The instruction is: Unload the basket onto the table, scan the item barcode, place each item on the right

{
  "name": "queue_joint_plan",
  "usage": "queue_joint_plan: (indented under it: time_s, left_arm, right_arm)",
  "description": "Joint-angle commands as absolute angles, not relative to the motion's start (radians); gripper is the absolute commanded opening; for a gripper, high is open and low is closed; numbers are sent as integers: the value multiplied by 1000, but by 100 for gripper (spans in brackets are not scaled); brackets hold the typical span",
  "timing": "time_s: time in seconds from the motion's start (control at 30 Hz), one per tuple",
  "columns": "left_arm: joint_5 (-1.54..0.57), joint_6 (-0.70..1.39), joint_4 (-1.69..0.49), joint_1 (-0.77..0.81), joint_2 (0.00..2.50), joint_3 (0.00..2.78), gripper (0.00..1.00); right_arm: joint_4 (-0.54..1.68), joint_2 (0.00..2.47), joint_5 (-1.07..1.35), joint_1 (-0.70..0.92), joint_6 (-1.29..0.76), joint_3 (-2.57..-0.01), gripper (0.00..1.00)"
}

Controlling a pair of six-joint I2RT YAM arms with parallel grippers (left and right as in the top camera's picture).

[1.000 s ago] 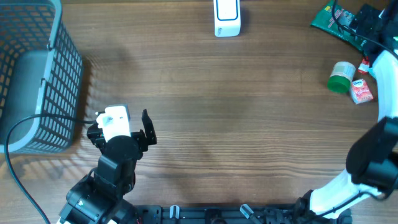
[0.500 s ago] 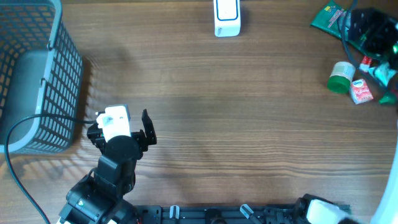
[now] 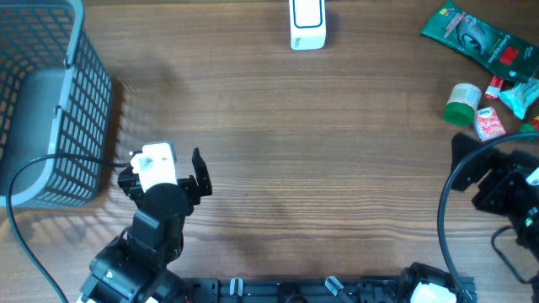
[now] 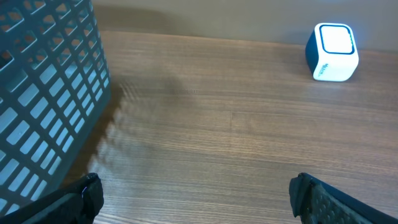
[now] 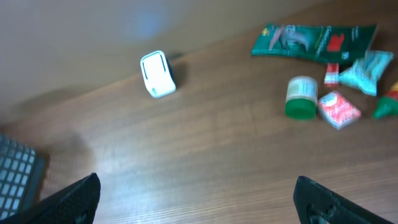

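Left gripper and right gripper: jaws wide apart on both. Barcode scanner stands upright at the far edge. Green packet, green-lidded jar and red sachet lie well right of the scanner.

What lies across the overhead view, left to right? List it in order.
mesh basket → left gripper → white scanner → green-capped jar
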State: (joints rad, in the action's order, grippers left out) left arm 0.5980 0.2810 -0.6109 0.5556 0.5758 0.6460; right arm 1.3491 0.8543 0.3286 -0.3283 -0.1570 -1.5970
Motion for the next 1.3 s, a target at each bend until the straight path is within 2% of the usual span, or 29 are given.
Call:
queue_joint_plan:
  time_s: [0.0, 0.23, 0.47, 0.67, 0.77, 0.97, 1.1, 1.27]
  left_arm:
    - [611, 265, -607, 560, 571, 641, 100]
    - [611, 266, -607, 560, 571, 641, 100]
    - [611, 266, -607, 560, 571, 641, 100]
    - [611, 265, -607, 560, 571, 641, 100]
    - [611, 265, -607, 560, 571, 641, 100]
    - [611, 265, -607, 560, 571, 641, 100]
    - [611, 265, -607, 560, 571, 641, 100]
    - [611, 265, -607, 560, 571, 641, 100]
  right_arm:
    - [1449, 854, 301, -327, -154, -1596, 100]
    - [1473, 852, 308, -325, -92, -1595, 100]
    - [1270, 746, 316, -238, -109, -1464, 100]
    - [961, 514, 316, -205, -163, -1121, 100]
    - [714, 319, 317, -184, -230, -832, 100]
    - [327, 97, 323, -77, -233, -454, 100]
    - [126, 2, 323, -39, -212, -269, 100]
    - [-57, 3, 322, -29, -175, -110, 100]
